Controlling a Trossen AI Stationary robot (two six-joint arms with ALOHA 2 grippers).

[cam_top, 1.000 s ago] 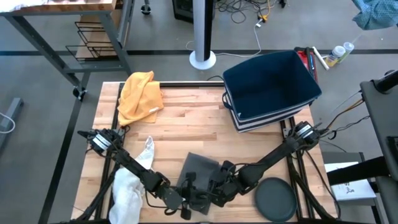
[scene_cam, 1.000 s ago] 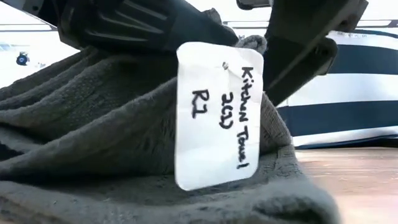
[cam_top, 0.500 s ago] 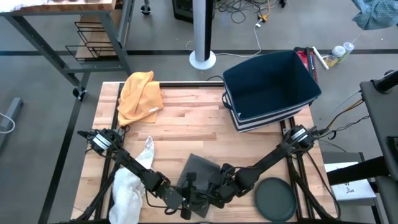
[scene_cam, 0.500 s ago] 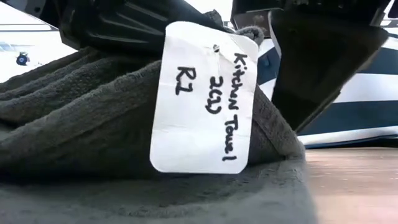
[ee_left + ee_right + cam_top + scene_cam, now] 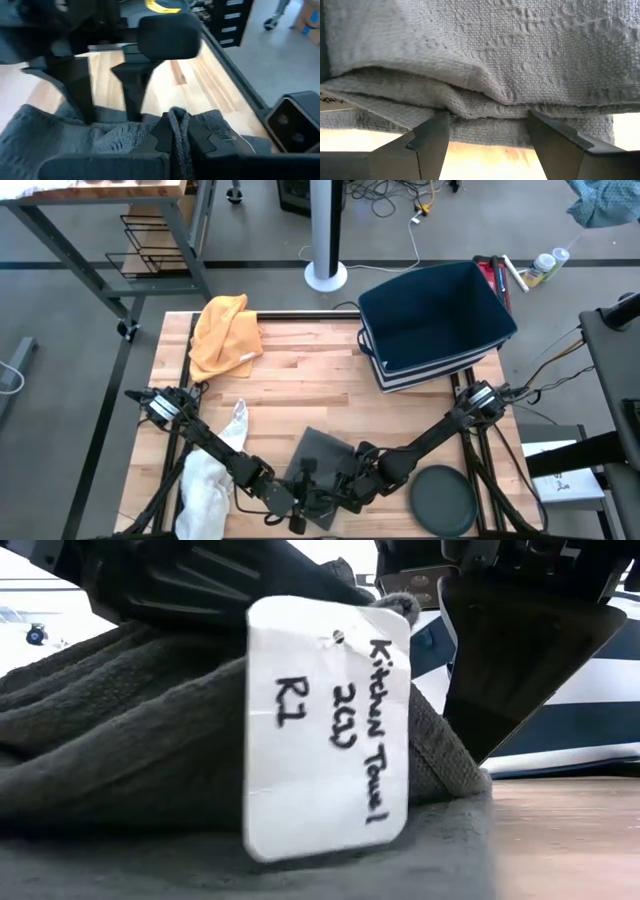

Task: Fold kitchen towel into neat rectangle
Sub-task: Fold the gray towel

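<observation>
Towel [image 5: 322, 452] at counter's six o'clock: left tool [image 5: 176, 134] stays pinching its fold; right tool [image 5: 489, 131], wide, has closed in to take an edge.

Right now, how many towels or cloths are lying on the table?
3. A yellow cloth at the far left corner, a white cloth at the near left edge, and the grey kitchen towel near the middle front, between both arms. None seems hidden.
</observation>
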